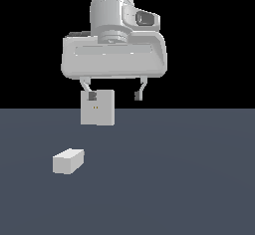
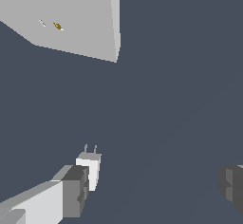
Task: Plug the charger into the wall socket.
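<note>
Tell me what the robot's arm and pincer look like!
The arm is pale grey and round like a thick tube, with a small dark oval window on its side. Below it sits a wide, boxy white hand. The pincer has two thin light fingers tipped with dark grey pads. No cables show.

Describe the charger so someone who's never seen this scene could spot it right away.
Start at the dark floor in the exterior view. Toward that view's left, nearer the camera than the upright socket, lies the charger. It is a small white-grey block with two prongs, while the socket is a larger flat plate with two yellowish holes.
</note>
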You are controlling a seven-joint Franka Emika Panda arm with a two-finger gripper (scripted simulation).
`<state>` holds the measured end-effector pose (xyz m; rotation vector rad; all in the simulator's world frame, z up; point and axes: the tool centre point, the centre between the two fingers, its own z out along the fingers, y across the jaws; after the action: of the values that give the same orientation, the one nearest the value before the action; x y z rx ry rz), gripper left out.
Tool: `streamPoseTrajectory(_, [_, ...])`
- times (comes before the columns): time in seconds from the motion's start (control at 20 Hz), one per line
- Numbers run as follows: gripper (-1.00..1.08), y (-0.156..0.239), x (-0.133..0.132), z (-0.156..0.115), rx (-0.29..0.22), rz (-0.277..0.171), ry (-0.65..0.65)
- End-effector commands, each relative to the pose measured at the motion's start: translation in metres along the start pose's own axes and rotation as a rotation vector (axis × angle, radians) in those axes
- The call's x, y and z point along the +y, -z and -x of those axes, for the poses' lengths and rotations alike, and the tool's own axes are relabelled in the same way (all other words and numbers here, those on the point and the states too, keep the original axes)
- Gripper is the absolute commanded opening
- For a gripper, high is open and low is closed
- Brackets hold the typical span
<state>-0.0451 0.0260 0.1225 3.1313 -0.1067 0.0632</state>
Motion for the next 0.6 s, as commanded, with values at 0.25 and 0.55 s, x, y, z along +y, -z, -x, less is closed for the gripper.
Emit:
streamPoseTrajectory(0.25, [1.00, -0.022, -0.028, 0.024, 0.079, -0.001, -0.046])
streamPoseTrajectory(0.55, [1.00, -0.039, -0.047, 0.038, 0.133, 0.001, -0.078])
